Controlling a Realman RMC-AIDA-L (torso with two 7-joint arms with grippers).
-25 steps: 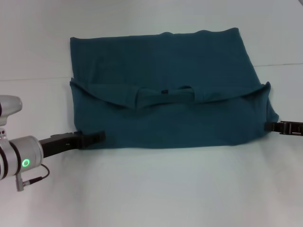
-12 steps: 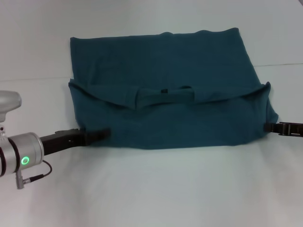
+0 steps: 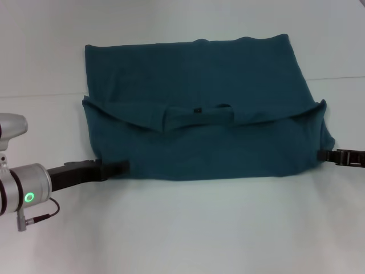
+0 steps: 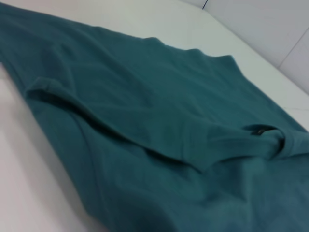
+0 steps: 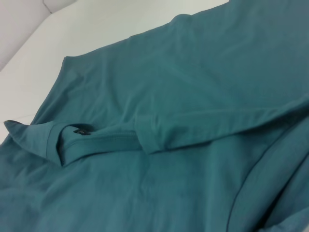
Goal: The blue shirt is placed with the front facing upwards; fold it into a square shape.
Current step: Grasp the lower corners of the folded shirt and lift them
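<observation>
The blue shirt [image 3: 199,137] lies on the white table, folded across its width, with its collar and a small black neck label [image 3: 198,109] at the middle of the fold edge. My left gripper [image 3: 118,167] rests low at the shirt's near-left corner, touching the hem. My right gripper [image 3: 326,154] sits at the near-right corner, against the cloth's edge. The left wrist view shows the shirt [image 4: 159,125] close up with the collar [image 4: 270,140]. In the right wrist view the shirt [image 5: 193,87] fills the picture, its neck label [image 5: 79,130] visible.
The white table [image 3: 199,228] stretches all around the shirt, with bare surface in front of the near hem. A faint seam line [image 3: 342,77] crosses the table behind the shirt. A grey wall or panel [image 4: 270,24] rises beyond the table.
My left gripper pushed inward along the shirt's near-left corner, then drew back slightly and lower. The right gripper shifted a little toward the near side. The shirt's shape is unchanged.
</observation>
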